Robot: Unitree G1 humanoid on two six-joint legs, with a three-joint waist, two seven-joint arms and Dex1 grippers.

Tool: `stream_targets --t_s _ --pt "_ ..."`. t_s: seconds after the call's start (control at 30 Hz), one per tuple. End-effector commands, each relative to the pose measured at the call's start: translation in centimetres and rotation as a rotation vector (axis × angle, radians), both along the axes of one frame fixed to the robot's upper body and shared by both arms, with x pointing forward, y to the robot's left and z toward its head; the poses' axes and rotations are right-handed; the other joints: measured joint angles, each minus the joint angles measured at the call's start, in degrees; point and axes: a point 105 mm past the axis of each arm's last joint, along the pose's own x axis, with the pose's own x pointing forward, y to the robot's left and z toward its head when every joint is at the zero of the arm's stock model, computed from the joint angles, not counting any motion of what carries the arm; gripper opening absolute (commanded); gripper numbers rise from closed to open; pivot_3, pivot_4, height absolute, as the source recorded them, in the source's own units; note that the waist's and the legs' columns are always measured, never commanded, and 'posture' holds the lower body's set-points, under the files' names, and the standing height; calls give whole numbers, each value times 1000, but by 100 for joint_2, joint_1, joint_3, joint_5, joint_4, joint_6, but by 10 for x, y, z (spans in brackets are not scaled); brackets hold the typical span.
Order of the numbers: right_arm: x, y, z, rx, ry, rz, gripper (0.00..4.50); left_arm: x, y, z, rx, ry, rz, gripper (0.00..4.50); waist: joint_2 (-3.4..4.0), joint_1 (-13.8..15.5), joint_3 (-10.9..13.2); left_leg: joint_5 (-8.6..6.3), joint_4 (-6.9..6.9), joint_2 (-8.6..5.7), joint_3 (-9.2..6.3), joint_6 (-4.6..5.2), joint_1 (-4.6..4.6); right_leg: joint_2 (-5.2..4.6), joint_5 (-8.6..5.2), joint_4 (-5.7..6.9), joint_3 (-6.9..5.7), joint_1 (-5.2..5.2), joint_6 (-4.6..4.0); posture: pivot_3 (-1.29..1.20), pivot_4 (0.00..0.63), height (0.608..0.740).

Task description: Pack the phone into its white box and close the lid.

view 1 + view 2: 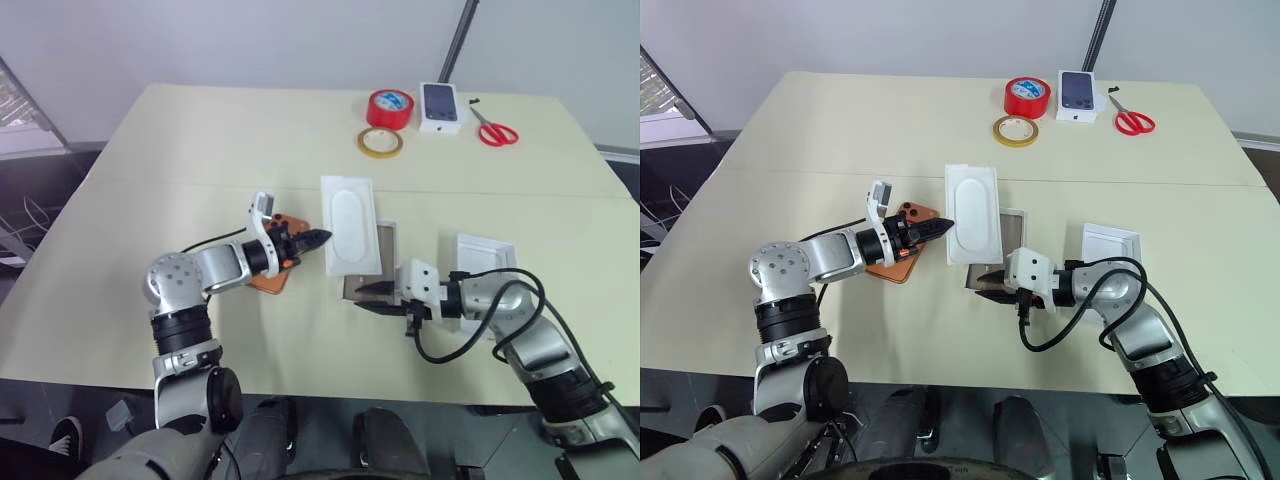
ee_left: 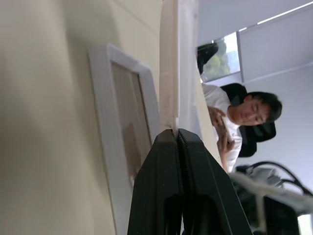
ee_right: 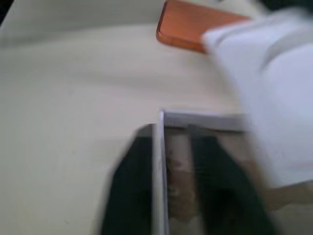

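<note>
My left gripper [image 1: 320, 238] is shut on the left edge of a flat white insert [image 1: 348, 222] with an oval recess, holding it tilted over the table. The orange phone [image 1: 892, 268] lies on the table under my left forearm and also appears in the right wrist view [image 3: 188, 27]. The white box [image 1: 386, 250], with its grey-brown floor, sits partly under the insert. My right gripper [image 1: 362, 297] is open, with its fingers [image 3: 134, 181] on either side of the box's near wall [image 3: 159, 161]. The lid [image 1: 487, 252] lies behind my right arm.
At the table's far side are a red tape roll [image 1: 390, 107], a yellow tape ring [image 1: 380, 142], a small white box with a phone picture [image 1: 441, 107] and red scissors [image 1: 495, 130]. A seated person [image 2: 239, 122] is in the background.
</note>
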Motion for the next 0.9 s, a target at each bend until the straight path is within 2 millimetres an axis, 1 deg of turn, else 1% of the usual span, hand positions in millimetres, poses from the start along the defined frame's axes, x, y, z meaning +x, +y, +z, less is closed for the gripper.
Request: stream_targets --t_s 0.03,0.07,0.13,0.2,0.27,0.3,0.33,0.43,0.5,0.6,0.7,0.77,0.83,0.87,0.9 --pt "-10 -23 16 -3 -16 -35 2423 -3 -4 10 -16 -60 -28 0 0 5 0 -1 0 -1 -1 1 0 -2 0 -2 0 1 0 0 150 728" --pt "-15 -37 16 -27 1 -66 2423 -2 -6 8 -17 -57 -34 0 0 31 0 -2 -1 -2 -1 3 -2 -4 0 -3 1 1 0 0 150 728" --pt "-21 -51 16 -53 18 -98 2423 -1 -10 7 -19 -56 -42 0 -4 15 2 -8 0 -6 0 13 -4 -11 0 -10 1 3 -1 0 150 728" --pt "-19 -64 19 -40 13 -150 2423 -1 -16 6 -12 -63 -61 0 -5 -14 3 -17 1 -7 1 30 -3 -14 1 -10 2 6 -2 0 150 728" --pt "-10 -82 27 -24 -27 -239 2423 -4 -29 4 -12 -58 -112 0 -3 -19 2 -19 -2 -5 1 32 1 -12 1 -8 4 5 -3 0 150 728" --pt "-6 -87 31 -14 -41 -269 2423 -6 -33 3 -12 -57 -132 0 -4 -11 2 -19 -4 -4 1 33 1 -12 1 -7 4 3 -2 0 150 728" --pt "-3 -90 33 -23 -72 -287 2423 -6 -37 0 0 -55 -142 0 -5 -7 3 -19 -4 -4 1 32 0 -11 1 -8 3 3 -2 0 150 728" --pt "2 -92 37 -22 -114 -305 2423 -4 -40 -8 26 -49 -143 0 -4 -10 3 -17 -4 -4 1 30 -2 -11 1 -9 3 0 -2 0 150 728" --pt "4 -92 40 -5 -132 -318 2423 -2 -41 -9 25 -48 -141 0 -4 -8 3 -17 -5 -3 1 30 -2 -10 1 -8 3 0 -2 0 150 728" --pt "3 -92 39 -4 -137 -322 2423 1 -41 -8 19 -54 -130 0 -5 -7 3 -16 -3 -3 1 30 -3 -10 1 -9 3 0 -2 0 150 728" --pt "3 -97 36 -18 -143 -337 2498 2 -43 -8 18 -56 -132 931 -5 5 3 -17 -2 -4 1 32 -4 -11 1 -9 3 1 -2 0 150 728" --pt "4 -97 36 -14 -149 -338 2498 2 -43 -9 18 -49 -134 1894 -5 1 3 -17 -1 -4 1 32 -4 -12 1 -9 3 1 -2 0 150 728" --pt "7 -93 40 8 -156 -333 2498 -4 -43 -5 8 -60 -168 2950 -5 -5 3 -17 -1 -5 1 32 -4 -12 1 -9 3 1 -2 0 150 728" --pt "9 -91 42 20 -161 -331 2498 -2 -41 -5 49 -88 -151 3377 -5 -8 3 -17 -2 -5 1 31 -3 -11 1 -8 3 1 -2 0 150 728" --pt "11 -90 43 26 -164 -330 2498 0 -40 -5 81 -111 -137 3377 -5 -19 4 -16 -3 -4 0 31 -4 -10 1 -7 2 0 -2 0 150 728"
